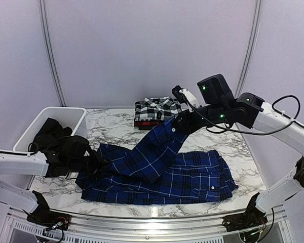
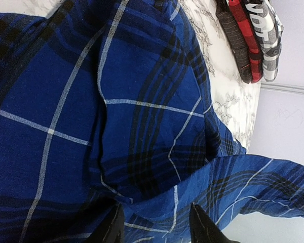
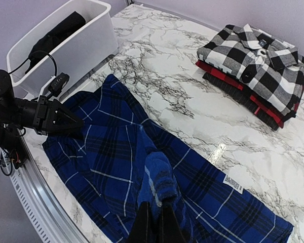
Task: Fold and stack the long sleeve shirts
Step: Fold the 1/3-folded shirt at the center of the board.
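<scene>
Blue shirt (image 1: 192, 177) lies spread beside the folded stack (image 1: 157, 109). My right gripper (image 3: 154, 217) pinches its sleeve aloft; my left gripper (image 2: 154, 210) sits partly open at its edge.

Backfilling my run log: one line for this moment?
blue shirt spread | right gripper shut on its sleeve, raised | left gripper open at shirt edge | black-and-white shirt atop red shirt

Marble table (image 1: 116, 126) carries blue plaid shirt (image 1: 192, 177), folded shirt stack (image 1: 154, 109) — and white tub (image 1: 73, 119).
</scene>
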You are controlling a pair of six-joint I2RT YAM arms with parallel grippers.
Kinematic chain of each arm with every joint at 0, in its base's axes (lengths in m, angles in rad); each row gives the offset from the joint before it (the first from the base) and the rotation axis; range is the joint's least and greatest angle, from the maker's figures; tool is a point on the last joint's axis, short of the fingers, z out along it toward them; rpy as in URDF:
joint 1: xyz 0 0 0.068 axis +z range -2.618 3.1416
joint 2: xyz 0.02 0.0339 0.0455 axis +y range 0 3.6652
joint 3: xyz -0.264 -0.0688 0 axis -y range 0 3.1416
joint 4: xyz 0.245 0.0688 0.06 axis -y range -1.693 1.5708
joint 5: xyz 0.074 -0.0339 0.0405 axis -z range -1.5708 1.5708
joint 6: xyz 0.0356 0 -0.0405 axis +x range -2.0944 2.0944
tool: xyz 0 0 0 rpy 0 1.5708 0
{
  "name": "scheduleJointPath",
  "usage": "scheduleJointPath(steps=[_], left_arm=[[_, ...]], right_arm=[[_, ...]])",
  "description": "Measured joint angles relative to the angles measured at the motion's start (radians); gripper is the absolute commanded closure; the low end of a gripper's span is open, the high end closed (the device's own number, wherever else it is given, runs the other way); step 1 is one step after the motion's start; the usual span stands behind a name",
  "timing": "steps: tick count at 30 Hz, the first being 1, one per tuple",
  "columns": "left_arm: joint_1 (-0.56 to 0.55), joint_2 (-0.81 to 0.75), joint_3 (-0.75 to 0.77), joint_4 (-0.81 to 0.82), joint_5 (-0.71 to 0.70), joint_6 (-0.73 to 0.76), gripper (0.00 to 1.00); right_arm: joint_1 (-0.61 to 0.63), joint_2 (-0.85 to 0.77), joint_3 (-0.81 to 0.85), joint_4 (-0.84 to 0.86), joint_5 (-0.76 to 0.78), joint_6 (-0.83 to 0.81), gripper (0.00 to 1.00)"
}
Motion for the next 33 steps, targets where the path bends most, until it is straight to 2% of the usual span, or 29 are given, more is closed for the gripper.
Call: scheduleJointPath(steps=[11,23,27,31,32,33], left_arm=[[-0.019,-0.003,-0.010,-0.029,-0.045,0.003,0.54],[-0.019,0.164,0.010,0.026,-0.061,0.050,0.57],[-0.019,0.179,0.040,0.030,-0.067,0.068,0.73],[-0.019,0.188,0.067,0.027,-0.076,0.101,0.96],[-0.019,0.190,0.074,0.025,-0.078,0.107,1.00],[-0.019,0.192,0.084,0.021,-0.082,0.118,1.00]], right_arm=[[0.000,0.000,-0.044,0.009,0.023,0.000,1.00],[-0.023,-0.038,-0.053,0.012,0.117,0.016,1.00],[-0.027,-0.045,-0.069,0.013,0.134,0.026,1.00],[-0.027,-0.045,-0.083,0.013,0.139,0.027,1.00],[-0.027,-0.045,-0.084,0.012,0.140,0.027,1.00],[-0.028,-0.045,-0.084,0.013,0.142,0.027,1.00]])
